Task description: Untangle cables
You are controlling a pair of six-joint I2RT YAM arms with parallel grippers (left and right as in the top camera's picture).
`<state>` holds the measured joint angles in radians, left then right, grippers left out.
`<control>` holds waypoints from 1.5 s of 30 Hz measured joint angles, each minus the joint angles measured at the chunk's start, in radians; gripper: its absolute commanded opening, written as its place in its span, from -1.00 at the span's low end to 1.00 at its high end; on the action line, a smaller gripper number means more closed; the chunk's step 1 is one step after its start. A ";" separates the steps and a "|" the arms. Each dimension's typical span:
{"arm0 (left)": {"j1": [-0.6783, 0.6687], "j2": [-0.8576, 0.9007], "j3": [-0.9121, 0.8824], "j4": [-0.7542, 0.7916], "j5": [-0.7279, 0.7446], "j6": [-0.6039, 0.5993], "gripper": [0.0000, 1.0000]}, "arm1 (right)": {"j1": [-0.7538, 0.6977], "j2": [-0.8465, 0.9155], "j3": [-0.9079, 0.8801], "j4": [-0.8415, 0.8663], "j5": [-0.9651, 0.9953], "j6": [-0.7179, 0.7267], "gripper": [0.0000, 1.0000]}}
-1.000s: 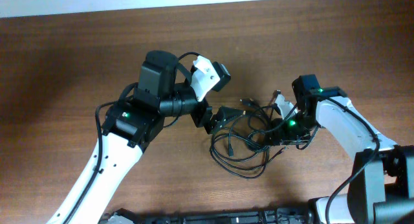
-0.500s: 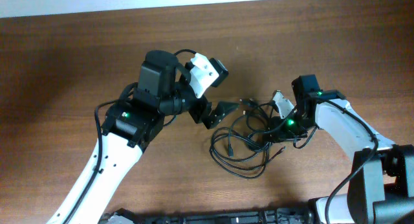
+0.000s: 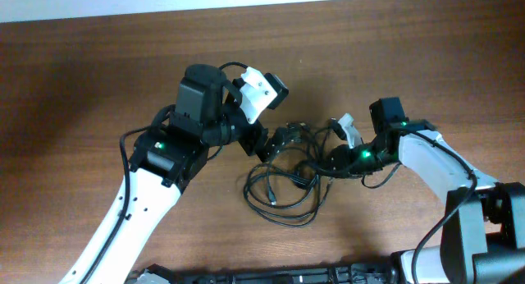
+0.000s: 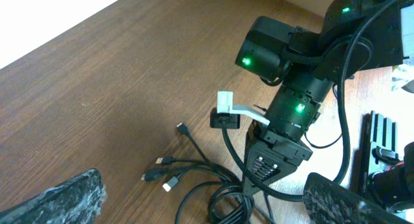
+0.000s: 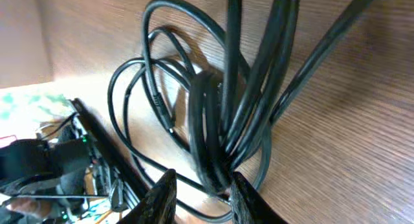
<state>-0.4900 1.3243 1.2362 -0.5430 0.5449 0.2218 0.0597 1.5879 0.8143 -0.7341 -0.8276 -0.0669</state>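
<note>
Compared with half a second ago, we are seeing the tangle of thin black flexible cables sliding left across the brown wood-grain table. It is being dragged along by the right gripper, which is also moving left. The left gripper is now sitting over the tangle's upper edge rather than beside it. We are counting two grippers, one knotted bundle and four small plug ends, one of them pale-tipped, fanning out in the left wrist view. The separate cords we cannot count. The left fingers, grey and rough-textured, are standing wide apart. The right fingers are pinching together on several glossy round strands.
</note>
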 measured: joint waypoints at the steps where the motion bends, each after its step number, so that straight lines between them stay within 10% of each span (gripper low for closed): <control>1: 0.000 0.000 0.000 0.000 0.000 0.000 0.98 | 0.003 0.000 0.000 0.025 -0.005 -0.002 -0.06; 45: 0.000 0.000 0.000 -0.044 -0.041 -0.069 0.98 | 0.314 0.009 -0.013 0.320 0.242 0.218 -0.01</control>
<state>-0.4900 1.3243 1.2362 -0.5873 0.5037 0.1532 0.3740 1.5967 0.8013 -0.4137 -0.5858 0.1509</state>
